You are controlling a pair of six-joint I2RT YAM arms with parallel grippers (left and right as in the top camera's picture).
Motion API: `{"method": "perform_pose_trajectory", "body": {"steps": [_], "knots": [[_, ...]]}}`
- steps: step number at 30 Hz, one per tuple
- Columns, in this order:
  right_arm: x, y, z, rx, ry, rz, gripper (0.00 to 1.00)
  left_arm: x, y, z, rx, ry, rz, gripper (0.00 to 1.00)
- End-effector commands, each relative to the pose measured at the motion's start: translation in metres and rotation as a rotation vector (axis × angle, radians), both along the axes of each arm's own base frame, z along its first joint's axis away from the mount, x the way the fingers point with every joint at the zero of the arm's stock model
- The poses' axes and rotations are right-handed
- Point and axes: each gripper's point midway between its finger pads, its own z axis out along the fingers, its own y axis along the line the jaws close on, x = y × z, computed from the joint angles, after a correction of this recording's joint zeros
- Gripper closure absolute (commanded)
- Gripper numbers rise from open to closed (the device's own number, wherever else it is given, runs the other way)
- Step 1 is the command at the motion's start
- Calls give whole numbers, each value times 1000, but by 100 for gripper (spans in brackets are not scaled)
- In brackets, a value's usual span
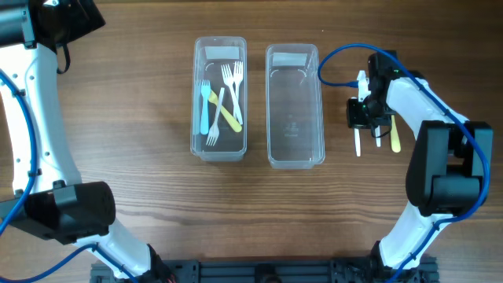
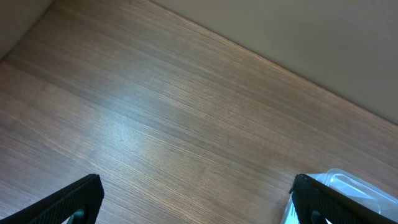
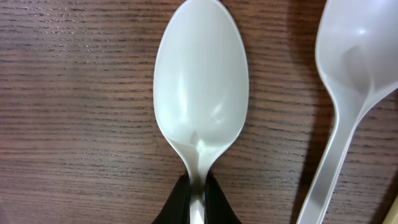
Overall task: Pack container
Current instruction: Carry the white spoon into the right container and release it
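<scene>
Right side of table: the right gripper (image 1: 366, 115) sits just right of the two containers, low over a few loose utensils on the wood table (image 1: 118, 118).
Right gripper state: its black fingers (image 3: 177, 202) are pinched together on the narrow neck of a white spoon (image 3: 200, 81), just below the bowl.
White spoon: bowl facing up and pointing away from the fingers, over the wood; I cannot tell whether it is lifted or resting.
Second spoon (image 3: 354, 68): white, bowl up, lying just right of the gripped one and apart from it.
Yellow handle (image 1: 395, 137): on the table just right of the gripper.
Left gripper (image 2: 198, 202): fingertips spread wide apart, nothing between them, above bare wood at the far left.
Left container (image 1: 196, 94): clear, long, left of centre; holds two white forks (image 1: 233, 79) side by side, a blue fork (image 1: 204, 106), a yellow fork (image 1: 226, 114) lying slantwise, and another white fork (image 1: 214, 130) crossing it.
Right container (image 1: 295, 106): clear, the same shape, just beside the left one and parallel to it; its bare floor shows.
</scene>
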Motion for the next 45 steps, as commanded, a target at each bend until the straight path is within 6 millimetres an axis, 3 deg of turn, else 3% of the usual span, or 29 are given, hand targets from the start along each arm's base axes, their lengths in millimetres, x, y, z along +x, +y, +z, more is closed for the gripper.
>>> {"method": "perform_pose_trajectory", "body": {"steps": [1,2,5,7,8,10,15,18,22,25,26,27,28,29,32,35,36,38,40,43,45], "knots": [[35,-5,27,-18,-94,-8,96,-1,3,2,7,-5,12,0],[48,-5,43,-19,-138,-10,96,-1,3,2,7,-5,12,0],[105,-1,144,-17,-375,-5,96,-1,3,2,7,-5,12,0],[126,14,201,6,-499,25,96,-1,3,2,7,-5,12,0],[132,31,227,41,-551,58,96,-1,3,2,7,-5,12,0],[135,54,241,83,-583,69,96,-1,3,2,7,-5,12,0],[116,130,215,145,-494,148,96,-1,3,2,7,-5,12,0],[101,164,184,125,-418,219,96,-1,3,2,7,-5,12,0],[84,171,147,60,-328,232,96,-1,3,2,7,-5,12,0],[76,168,133,52,-291,231,94,-1,3,2,7,-5,12,0],[76,168,132,51,-289,232,72,-1,3,2,7,-5,12,0],[78,168,133,51,-298,239,39,-1,3,2,7,-5,12,0],[82,169,136,46,-322,248,29,-1,3,2,7,-5,12,0],[88,168,144,35,-355,262,28,-1,3,2,7,-5,12,0],[105,150,179,-19,-442,229,26,-1,3,2,7,-5,12,0],[109,92,223,-130,-486,112,26,-1,3,2,7,-5,12,0],[105,62,231,-159,-472,58,26,-1,3,2,7,-5,12,0],[95,20,230,-180,-420,-19,26,-1,3,2,7,-5,12,0],[78,-24,216,-175,-323,-70,26,-1,3,2,7,-5,12,0],[64,-60,191,-133,-245,-11,35,-1,3,2,7,-5,12,0],[56,-75,175,-129,-210,-19,36,-1,3,2,7,-5,12,0]]}}
